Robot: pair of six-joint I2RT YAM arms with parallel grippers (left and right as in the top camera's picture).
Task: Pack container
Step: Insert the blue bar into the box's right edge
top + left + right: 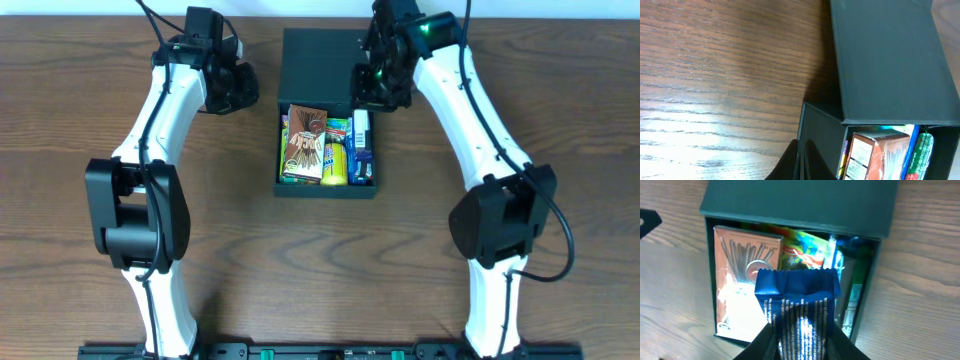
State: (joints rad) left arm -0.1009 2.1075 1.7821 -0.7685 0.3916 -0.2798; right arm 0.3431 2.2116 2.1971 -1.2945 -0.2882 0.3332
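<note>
The table (90, 100) is brown wood. Thin dark lines run across it from side to side. It fills the whole view from above.

1 box sits flat on the wood. This is the container (326, 190), dark and square with 4 low walls. It sits near the far edge, about halfway between left and right.

Its lid (318, 62) is open and points to the far edge. I cannot tell if the lid touches the wood.

The box makes a dark shadow on the wood at its left side. Some wood looks pale and shiny in the light. A black rail (330, 352) runs along the near edge.
</note>
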